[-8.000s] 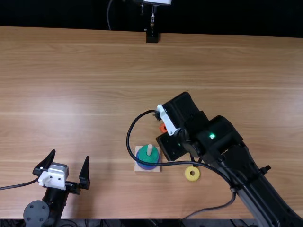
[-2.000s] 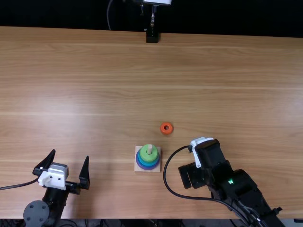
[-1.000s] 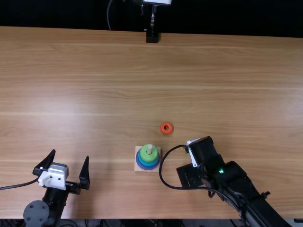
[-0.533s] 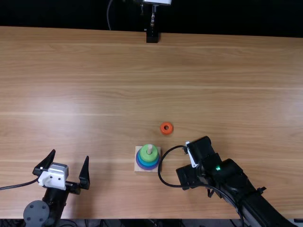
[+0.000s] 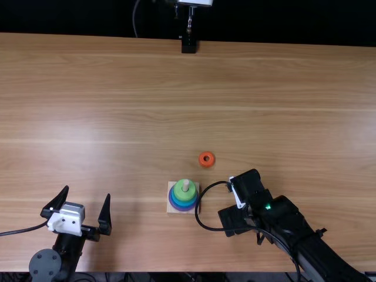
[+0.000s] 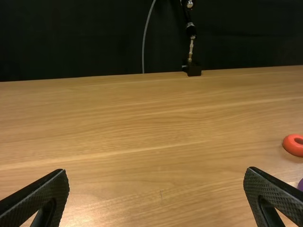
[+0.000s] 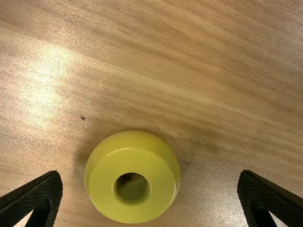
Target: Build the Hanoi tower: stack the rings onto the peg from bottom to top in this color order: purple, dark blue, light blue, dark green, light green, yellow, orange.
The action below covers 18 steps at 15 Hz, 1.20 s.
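Note:
In the top view, the wooden base (image 5: 171, 208) holds a peg (image 5: 185, 185) with a light green ring (image 5: 183, 192) on top of blue and purple rings (image 5: 183, 208). An orange ring (image 5: 206, 159) lies flat behind it. My right gripper (image 5: 234, 218) is right of the base. In the right wrist view, a yellow ring (image 7: 109, 184) lies on the table between the open fingers of my right gripper (image 7: 150, 174), untouched. My left gripper (image 5: 86, 194) stands open at the near left, away from the rings. Seen from its wrist, the left gripper (image 6: 156, 171) has nothing between its fingers.
The right arm's cable (image 5: 202, 222) loops beside the base's right edge. A black stand (image 5: 188, 46) is at the table's far edge. Bare table (image 5: 135, 106) stretches behind and left of the tower.
Since the earliest frame, the light green ring has come onto the stack's top. My right gripper drew back toward the near right, then shifted slightly left. The left arm has stayed still.

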Each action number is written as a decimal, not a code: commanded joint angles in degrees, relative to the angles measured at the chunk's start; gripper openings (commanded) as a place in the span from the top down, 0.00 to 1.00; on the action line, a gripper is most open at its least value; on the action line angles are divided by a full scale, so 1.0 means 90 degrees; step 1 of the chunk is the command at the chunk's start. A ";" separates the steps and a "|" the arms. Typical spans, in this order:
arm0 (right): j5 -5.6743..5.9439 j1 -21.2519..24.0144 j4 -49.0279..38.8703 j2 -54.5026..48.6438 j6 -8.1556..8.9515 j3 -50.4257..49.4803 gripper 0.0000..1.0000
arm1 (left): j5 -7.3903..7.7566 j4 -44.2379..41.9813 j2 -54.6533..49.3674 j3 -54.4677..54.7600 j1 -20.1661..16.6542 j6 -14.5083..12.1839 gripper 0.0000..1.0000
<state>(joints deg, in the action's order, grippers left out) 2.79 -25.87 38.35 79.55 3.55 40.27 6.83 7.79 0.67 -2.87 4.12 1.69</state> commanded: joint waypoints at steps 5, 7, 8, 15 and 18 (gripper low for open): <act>0.0042 -0.0231 -0.0012 0.0204 0.0051 0.0193 0.38 | 0.0132 0.0095 -0.0074 0.0319 0.0001 -0.0036 0.00; 0.0030 -0.0231 -0.0012 0.0204 0.0051 0.0193 0.73 | 0.0132 0.0095 -0.0074 0.0319 0.0001 -0.0036 0.00; 0.0030 -0.0231 -0.0012 0.0204 0.0051 0.0193 0.95 | 0.0132 0.0095 -0.0074 0.0319 0.0001 -0.0036 0.00; 0.0042 -0.0241 0.0035 0.0194 0.0051 0.0301 1.00 | 0.0132 0.0095 -0.0074 0.0319 0.0001 -0.0036 0.00; 0.0042 -0.0251 0.0457 0.0155 0.0027 0.0965 1.00 | 0.0132 0.0095 -0.0074 0.0319 0.0001 -0.0036 0.00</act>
<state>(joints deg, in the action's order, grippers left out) 2.76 -27.40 43.00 80.77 3.66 47.33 6.85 7.79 0.69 -2.85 4.12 1.69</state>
